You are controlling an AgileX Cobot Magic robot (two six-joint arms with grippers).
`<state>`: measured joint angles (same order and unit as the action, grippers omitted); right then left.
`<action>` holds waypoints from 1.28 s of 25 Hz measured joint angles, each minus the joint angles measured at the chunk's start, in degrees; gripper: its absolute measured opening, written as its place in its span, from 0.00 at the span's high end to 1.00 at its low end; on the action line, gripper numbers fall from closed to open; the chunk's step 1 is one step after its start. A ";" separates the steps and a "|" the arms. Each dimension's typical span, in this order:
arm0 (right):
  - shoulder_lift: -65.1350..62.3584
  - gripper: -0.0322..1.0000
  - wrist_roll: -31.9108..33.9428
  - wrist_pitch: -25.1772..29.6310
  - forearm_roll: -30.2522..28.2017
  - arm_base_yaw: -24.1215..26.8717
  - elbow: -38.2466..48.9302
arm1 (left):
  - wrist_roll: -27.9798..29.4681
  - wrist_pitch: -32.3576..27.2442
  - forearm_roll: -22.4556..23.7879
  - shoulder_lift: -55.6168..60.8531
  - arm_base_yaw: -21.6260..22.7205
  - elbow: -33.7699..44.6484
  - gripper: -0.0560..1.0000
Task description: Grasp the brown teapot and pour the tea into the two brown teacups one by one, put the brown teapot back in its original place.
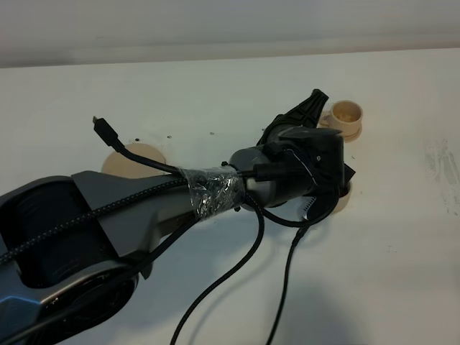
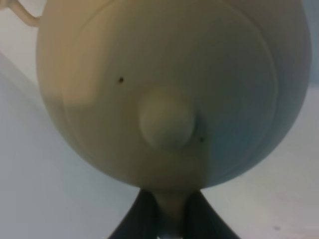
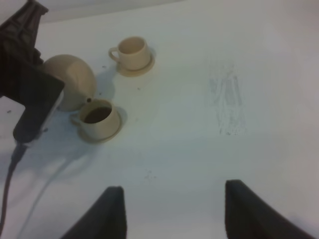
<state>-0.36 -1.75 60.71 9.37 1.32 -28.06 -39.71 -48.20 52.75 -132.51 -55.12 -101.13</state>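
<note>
The brown teapot [image 3: 70, 82] hangs tilted in my left gripper [image 2: 169, 226], its spout just above the near teacup [image 3: 99, 119], which holds dark tea. In the left wrist view the teapot [image 2: 169, 89] fills the frame, and the fingers [image 2: 142, 219] are shut on its handle. The far teacup [image 3: 132, 52] stands on its saucer and looks empty; it also shows in the exterior view [image 1: 346, 116]. My left gripper [image 1: 305, 115] hides the teapot and the near cup there. The big saucer [image 1: 136, 159] lies bare to the left. My right gripper [image 3: 174, 214] is open and empty over the table.
The left arm [image 1: 144, 208] crosses the table from the lower left, with loose black cables [image 1: 237, 273] hanging under it. A faint scuff mark [image 3: 227, 102] is on the white table to the right of the cups.
</note>
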 joint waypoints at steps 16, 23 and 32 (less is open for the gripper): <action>0.00 0.52 0.00 0.00 0.00 0.00 0.00 | 11.49 -15.25 -28.22 8.64 8.51 -0.31 0.84; 0.00 0.52 0.00 0.00 0.00 0.00 0.00 | 8.81 -13.57 -46.32 7.53 12.42 -0.31 0.84; 0.00 0.52 0.00 0.00 0.00 0.00 0.00 | 8.49 -11.64 -44.18 6.49 12.42 -0.31 0.84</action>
<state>-0.36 -1.75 60.71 9.37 1.32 -28.06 -31.22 -59.84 8.57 -126.02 -42.69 -101.45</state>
